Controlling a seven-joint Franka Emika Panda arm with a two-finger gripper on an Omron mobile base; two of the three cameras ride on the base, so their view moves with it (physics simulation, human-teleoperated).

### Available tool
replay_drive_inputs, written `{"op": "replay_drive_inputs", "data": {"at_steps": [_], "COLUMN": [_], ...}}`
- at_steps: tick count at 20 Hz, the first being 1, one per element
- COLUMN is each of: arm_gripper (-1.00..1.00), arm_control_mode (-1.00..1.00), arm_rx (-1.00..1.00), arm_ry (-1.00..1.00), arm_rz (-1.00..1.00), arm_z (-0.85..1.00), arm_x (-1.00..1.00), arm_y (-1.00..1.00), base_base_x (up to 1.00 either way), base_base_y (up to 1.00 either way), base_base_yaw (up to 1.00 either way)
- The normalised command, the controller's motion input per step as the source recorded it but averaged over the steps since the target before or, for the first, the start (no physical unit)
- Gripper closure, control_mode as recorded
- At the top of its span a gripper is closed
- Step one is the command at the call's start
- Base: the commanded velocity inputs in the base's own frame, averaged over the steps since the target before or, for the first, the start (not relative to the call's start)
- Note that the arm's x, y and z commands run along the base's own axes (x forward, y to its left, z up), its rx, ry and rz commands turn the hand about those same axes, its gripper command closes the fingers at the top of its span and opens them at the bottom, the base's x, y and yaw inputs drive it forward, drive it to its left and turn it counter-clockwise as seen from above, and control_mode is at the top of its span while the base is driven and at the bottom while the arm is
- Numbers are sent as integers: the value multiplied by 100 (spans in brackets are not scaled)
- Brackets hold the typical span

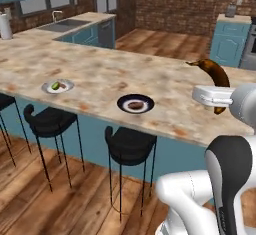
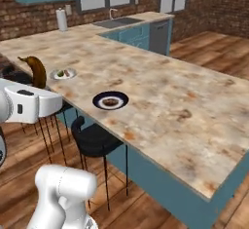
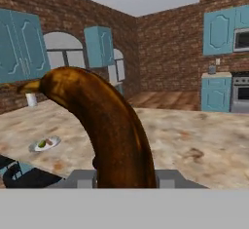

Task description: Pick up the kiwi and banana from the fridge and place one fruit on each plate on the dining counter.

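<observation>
Currently the curved dark brown banana (image 3: 104,125) is clamped upright in the pincer (image 3: 125,177), above the beige marbled counter (image 1: 150,74); it could be tipped past the dark-rimmed plate (image 1: 135,103) if released early.

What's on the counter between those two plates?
Nothing: in the left base view, bare marbled counter top runs between the pale plate holding the kiwi and the dark plate. The right base view agrees.

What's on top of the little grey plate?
The pale grey plate holds the green kiwi, with something small and reddish beside it, too tiny to name. The plate's middle is covered by them. The dark plate nearby shows a brownish patch I can't identify.
</observation>
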Motion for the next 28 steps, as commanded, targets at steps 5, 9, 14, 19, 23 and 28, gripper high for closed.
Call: {"op": "replay_drive_inputs", "data": {"at_steps": [5, 9, 14, 19, 23, 28], "arm_gripper": [100, 100, 100, 100, 100, 100], "arm_control_mode": [100, 100, 100, 100, 100, -100], "arm_rx": [0, 0, 0, 0, 0, 7], "arm_ry": [0, 0, 0, 0, 0, 85], "arm_rz": [0, 0, 0, 0, 0, -3], "arm_z": [0, 0, 0, 0, 0, -57], "arm_x": [0, 0, 0, 0, 0, 100], "arm_y": [0, 0, 0, 0, 0, 1], "base_base_x": [60, 60, 66, 96, 100, 0], "base_base_y": [76, 72, 69, 47, 26, 0], "base_base_yaw": [-52, -54, -54, -45, -29, 0]}}
